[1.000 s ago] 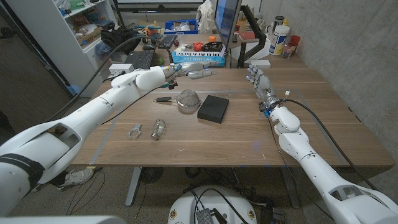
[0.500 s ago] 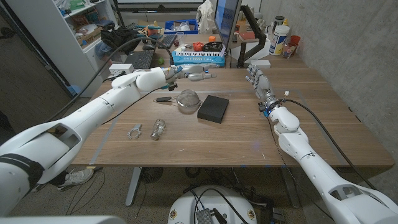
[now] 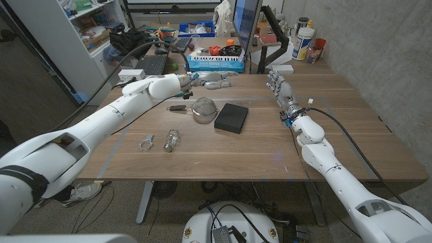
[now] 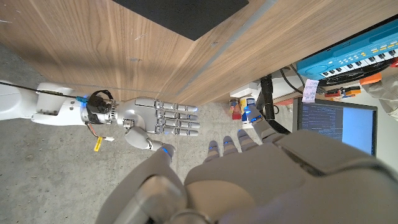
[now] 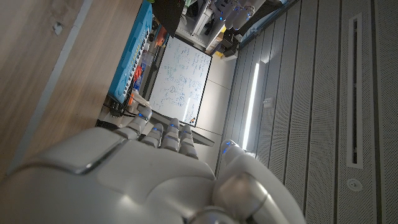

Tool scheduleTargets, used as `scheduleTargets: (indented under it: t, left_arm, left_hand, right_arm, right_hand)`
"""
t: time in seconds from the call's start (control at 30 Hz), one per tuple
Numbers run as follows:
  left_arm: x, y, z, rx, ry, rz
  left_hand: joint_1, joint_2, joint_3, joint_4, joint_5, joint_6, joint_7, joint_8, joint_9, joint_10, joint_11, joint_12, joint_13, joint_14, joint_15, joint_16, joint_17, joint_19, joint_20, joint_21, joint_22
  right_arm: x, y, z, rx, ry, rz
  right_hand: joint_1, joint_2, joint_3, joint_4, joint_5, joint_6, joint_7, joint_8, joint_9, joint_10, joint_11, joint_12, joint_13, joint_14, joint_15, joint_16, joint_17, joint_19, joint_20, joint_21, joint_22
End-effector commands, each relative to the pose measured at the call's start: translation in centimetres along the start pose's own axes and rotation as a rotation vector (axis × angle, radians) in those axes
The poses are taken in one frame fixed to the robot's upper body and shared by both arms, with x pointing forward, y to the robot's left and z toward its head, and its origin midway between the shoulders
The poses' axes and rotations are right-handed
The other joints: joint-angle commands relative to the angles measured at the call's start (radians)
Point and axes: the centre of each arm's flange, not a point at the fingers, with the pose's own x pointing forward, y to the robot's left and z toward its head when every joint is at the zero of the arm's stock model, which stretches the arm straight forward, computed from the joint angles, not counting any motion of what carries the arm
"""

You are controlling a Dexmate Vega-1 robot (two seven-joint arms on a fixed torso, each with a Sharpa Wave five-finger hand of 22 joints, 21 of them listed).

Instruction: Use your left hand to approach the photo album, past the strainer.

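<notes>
Currently I'm hovering the left hand (image 3: pixel 202 79) above the worktop (image 3: pixel 256 145) at the far edge, fingers (image 3: pixel 214 80) stretched out, apart and holding nothing. Approach is partway, I'd say: the hand is sitting at about 12 o'clock of the strainer (image 3: pixel 201 108), and the photo album (image 3: pixel 231 117) is lying at roughly 5 o'clock from the fingertips, not reached. Album looks like a flat, matte black slab, closed, just beside the strainer. The right hand (image 3: pixel 283 94) is idling open, well apart at 3 o'clock.
</notes>
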Motion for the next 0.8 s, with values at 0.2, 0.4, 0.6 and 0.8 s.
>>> scheduleTargets:
  t: [0.2,0.4,0.6,0.8]
  left_arm:
    - [0.2,-0.46,0.19,0.012,-0.005,-0.024]
    - [0.24,-0.89,0.27,0.015,-0.004,-0.041]
    - [0.27,-1.09,0.34,0.02,-0.003,-0.056]
    - [0.31,-1.27,0.42,0.021,-0.003,-0.065]
  left_hand:
    - [0.012,0.022,-0.004,-0.004,0.008,-0.005,0.0,0.003,0.002,-0.05,-0.003,0.003,0.005,-0.093,-0.001,0.005,0.002,-0.061,-0.018,-0.005,0.003]
    - [0.014,0.022,-0.005,-0.003,0.008,-0.001,-0.001,0.003,0.002,-0.047,-0.005,0.003,0.005,-0.092,-0.005,0.004,0.002,-0.059,-0.024,-0.007,0.003]
    - [0.015,0.021,-0.006,-0.003,0.009,0.0,-0.001,0.003,0.002,-0.045,-0.004,0.003,0.005,-0.091,-0.004,0.004,0.002,-0.059,-0.023,-0.009,0.003]
    - [0.015,0.02,-0.007,-0.003,0.009,0.001,-0.001,0.003,0.002,-0.044,-0.004,0.003,0.005,-0.088,-0.004,0.004,0.002,-0.057,-0.023,-0.01,0.003]
  right_arm:
    - [-0.09,0.04,0.01,0.001,-0.003,-0.003]
    - [-0.21,0.04,0.0,0.001,-0.002,-0.005]
    - [-0.27,0.07,-0.01,0.001,-0.001,-0.004]
    - [-0.3,0.06,0.0,0.002,-0.002,-0.005]
  right_hand:
    - [0.01,0.1,0.005,-0.006,0.005,0.009,-0.002,0.006,0.003,0.011,0.0,0.005,0.003,0.006,0.0,-0.003,0.002,0.005,-0.07,-0.003,0.005]
    - [0.01,0.1,0.005,-0.006,0.005,0.009,-0.002,0.006,0.003,0.011,-0.003,0.005,0.003,0.006,0.001,-0.003,0.002,0.006,-0.07,-0.004,0.005]
    - [0.01,0.1,0.004,-0.005,0.005,0.009,-0.002,0.006,0.003,0.011,-0.001,0.005,0.003,0.006,0.001,-0.003,0.002,0.007,-0.069,-0.006,0.006]
    - [0.01,0.101,0.005,-0.006,0.005,0.01,-0.001,0.006,0.003,0.01,-0.002,0.005,0.003,0.006,0.002,-0.003,0.001,0.008,-0.069,-0.007,0.006]
